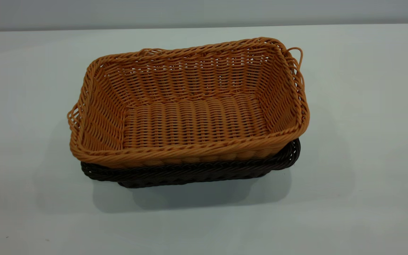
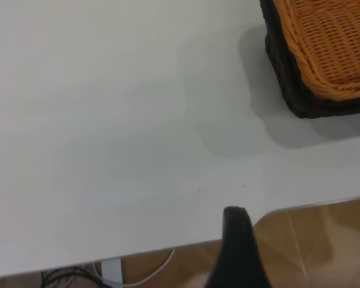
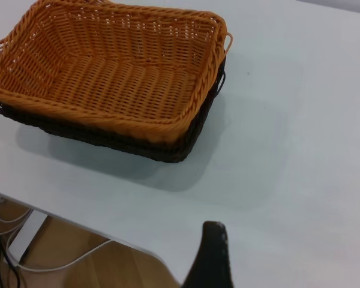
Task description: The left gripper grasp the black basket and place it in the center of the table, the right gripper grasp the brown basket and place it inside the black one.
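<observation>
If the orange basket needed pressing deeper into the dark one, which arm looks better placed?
Probably right: the right claw faces the brown basket and black basket whole, while the left claw sees only one corner. Both hang near the table edge, so it is close.

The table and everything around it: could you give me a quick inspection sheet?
Surface: pale table, bare around the baskets.
Job's things: brown basket nested inside the black basket, mid-table.
Clutter: nothing seen.
Hands: one dark fingertip of the left hand and one of the right hand show, both back at the table's edge, away from the baskets.
Cables: white cables below the table edge.
Surroundings: wooden floor, grey wall.
</observation>
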